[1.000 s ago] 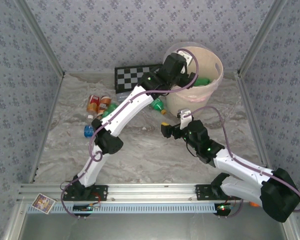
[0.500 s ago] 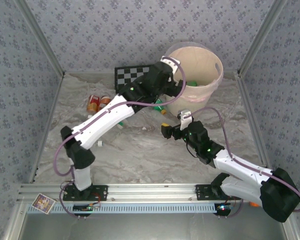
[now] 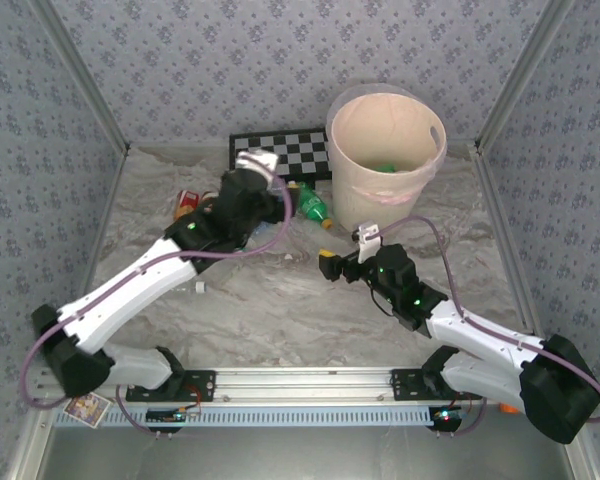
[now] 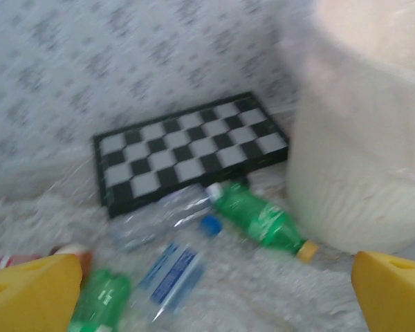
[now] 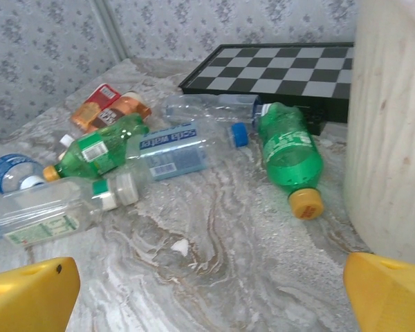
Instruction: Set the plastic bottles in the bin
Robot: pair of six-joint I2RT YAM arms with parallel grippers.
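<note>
- Ahead of the left gripper (image 4: pixel 211 294), framed between its wide-spread, empty fingers (image 4: pixel 28 290), a green bottle (image 4: pixel 252 218) lies on the table just beside the bin (image 4: pixel 360 173).
- Its long axis slants across the gap, with the yellow cap toward the right-hand finger and the bin.
- The right gripper (image 5: pixel 207 294) is likewise spread wide and empty. From there the same bottle lies ahead and right of centre, cap pointing toward that gripper.
- The left arm looks nearer. A clear blue-labelled bottle (image 5: pixel 169 153) lies left of the green one.
</note>
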